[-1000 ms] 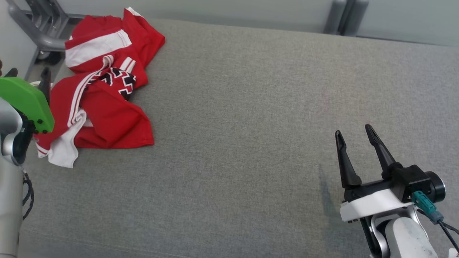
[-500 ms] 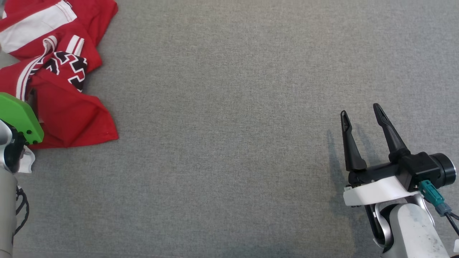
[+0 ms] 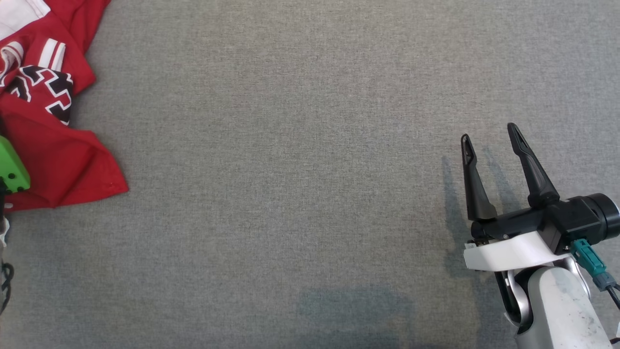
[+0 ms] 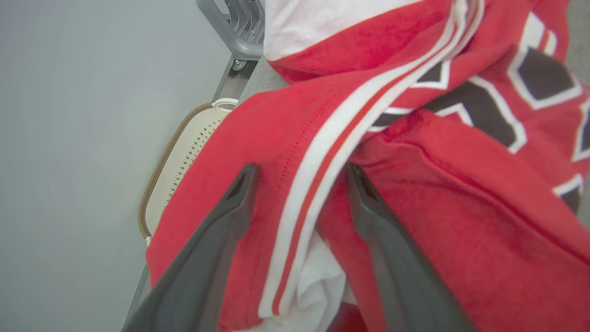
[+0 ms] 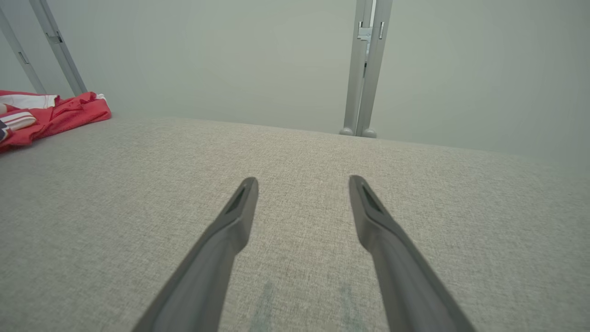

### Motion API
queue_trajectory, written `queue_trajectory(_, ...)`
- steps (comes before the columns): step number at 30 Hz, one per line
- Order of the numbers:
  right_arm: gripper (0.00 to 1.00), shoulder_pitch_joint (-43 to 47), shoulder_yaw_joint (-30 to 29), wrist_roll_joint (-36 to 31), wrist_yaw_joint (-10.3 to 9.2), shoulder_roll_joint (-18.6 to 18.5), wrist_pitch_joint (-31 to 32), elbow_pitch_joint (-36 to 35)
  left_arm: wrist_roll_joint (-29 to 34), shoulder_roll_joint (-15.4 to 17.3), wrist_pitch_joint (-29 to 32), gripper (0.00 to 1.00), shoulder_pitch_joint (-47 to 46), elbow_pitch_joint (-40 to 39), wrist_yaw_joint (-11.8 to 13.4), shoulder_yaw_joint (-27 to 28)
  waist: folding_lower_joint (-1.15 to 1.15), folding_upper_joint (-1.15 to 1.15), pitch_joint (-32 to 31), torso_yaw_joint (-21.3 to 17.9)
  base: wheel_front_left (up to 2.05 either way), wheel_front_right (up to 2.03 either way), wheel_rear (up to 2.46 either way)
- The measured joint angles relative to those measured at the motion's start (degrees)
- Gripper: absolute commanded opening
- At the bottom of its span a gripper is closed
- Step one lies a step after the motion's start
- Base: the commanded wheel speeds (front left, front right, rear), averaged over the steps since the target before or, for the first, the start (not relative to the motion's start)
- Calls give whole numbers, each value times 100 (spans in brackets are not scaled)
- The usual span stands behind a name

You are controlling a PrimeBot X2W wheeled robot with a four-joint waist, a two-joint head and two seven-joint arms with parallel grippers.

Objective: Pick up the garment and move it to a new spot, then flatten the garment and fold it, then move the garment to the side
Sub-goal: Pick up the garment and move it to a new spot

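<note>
A crumpled red garment (image 3: 53, 155) with white stripes and black-and-white lettering lies at the far left of the grey table, cut off by the head view's edge. In the left wrist view the garment (image 4: 461, 230) is close up, and my left gripper (image 4: 302, 173) stands open over it, its fingers straddling a white-and-red striped band. A green cover (image 3: 12, 167) of the left arm shows at the left edge. My right gripper (image 3: 489, 133) is open above bare table at the lower right, far from the garment (image 5: 50, 115).
The grey fabric table (image 3: 300, 169) stretches wide between the garment and the right gripper. A cream perforated basket (image 4: 184, 157) and a grey metal frame (image 4: 235, 27) lie beyond the table's left edge. A grey post (image 5: 366, 69) stands behind the far edge.
The head camera has tilted and turned, so the garment has slid toward the upper left edge. The left arm's green cover is now nearly out of view. The right gripper stays open.
</note>
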Motion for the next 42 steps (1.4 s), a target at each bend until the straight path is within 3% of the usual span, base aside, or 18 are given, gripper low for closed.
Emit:
queue_trajectory(1, 100, 0, 3, 0, 1, -1, 1, 1, 36, 31, -49, 87, -3, 51, 47, -24, 0, 0, 1, -14, 0, 0, 0)
queue_trajectory(2, 100, 1, 8, 0, 0, -1, 1, 2, 59, 58, -89, 75, -3, 104, 91, -37, 0, 0, -2, -26, 0, 0, 0)
queue_trajectory(3, 100, 1, 13, 0, 1, 0, 1, 2, 59, 76, -136, 50, -5, 157, 157, -36, 0, 0, -9, -35, 0, 0, 0)
queue_trajectory(4, 100, 1, 16, 0, 1, 0, 0, 2, 59, 91, -175, 31, -10, 205, 191, -36, -1, 0, -14, -43, 0, 0, 0)
queue_trajectory(5, 100, 0, 15, 0, 0, 0, 1, 2, 59, 101, -182, 0, -13, 241, 196, -38, -1, 0, -17, -47, 0, 0, 0)
queue_trajectory(11, 100, -16, 21, -32, 0, 0, 1, 47, 51, 80, -403, 0, -64, 375, 140, -79, -1, 0, -80, -26, 0, 0, 0)
queue_trajectory(22, 100, 75, 37, 114, 1, 0, 1, 240, 137, 124, -701, 0, -505, 130, -241, -325, -1, 0, -581, 83, 0, 0, 0)
queue_trajectory(35, 100, 503, -2, 520, 0, -1, 1, 410, 200, 177, -825, 0, -1003, -935, -645, -714, -1, 0, -1667, 141, 0, 0, 0)
queue_trajectory(42, 100, 747, -126, 633, 0, -1, 0, 435, 27, -99, -701, 0, -889, -1717, -738, -1022, -1, 0, -2193, 32, 0, 0, 0)
